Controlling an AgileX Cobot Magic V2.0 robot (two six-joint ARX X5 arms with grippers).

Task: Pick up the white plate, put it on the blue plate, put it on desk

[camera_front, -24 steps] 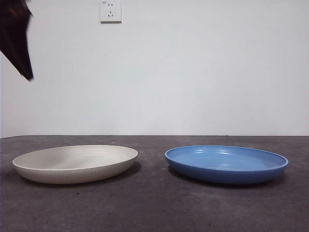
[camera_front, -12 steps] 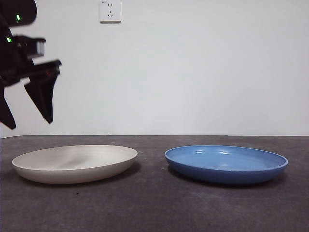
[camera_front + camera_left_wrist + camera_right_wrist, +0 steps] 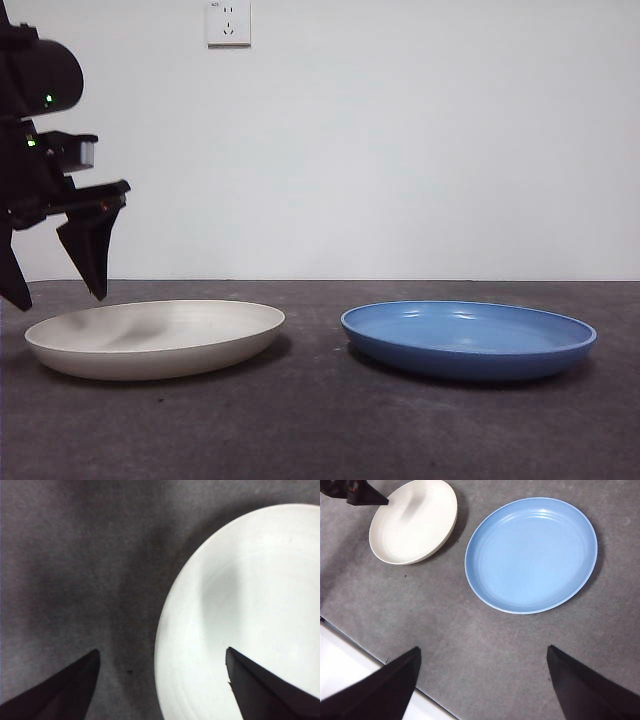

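The white plate (image 3: 155, 338) lies on the left of the desk (image 3: 320, 430), and the blue plate (image 3: 468, 340) lies to its right, apart from it. My left gripper (image 3: 55, 290) is open and hangs just above the white plate's left rim. In the left wrist view the left gripper (image 3: 162, 650) straddles the rim of the white plate (image 3: 250, 610), with one jaw over the plate and the other over the desk (image 3: 75, 570). My right gripper (image 3: 483, 648) is open and empty, high above the desk, looking down on the blue plate (image 3: 532, 555) and the white plate (image 3: 415, 522).
A wall socket (image 3: 229, 22) sits on the white wall behind. The desk's light-coloured edge (image 3: 350, 680) shows in the right wrist view. The left arm's tip (image 3: 360, 495) shows there beside the white plate.
My left gripper has come into view from the top left corner and dropped to just above the white plate's left rim. The plates have not moved.
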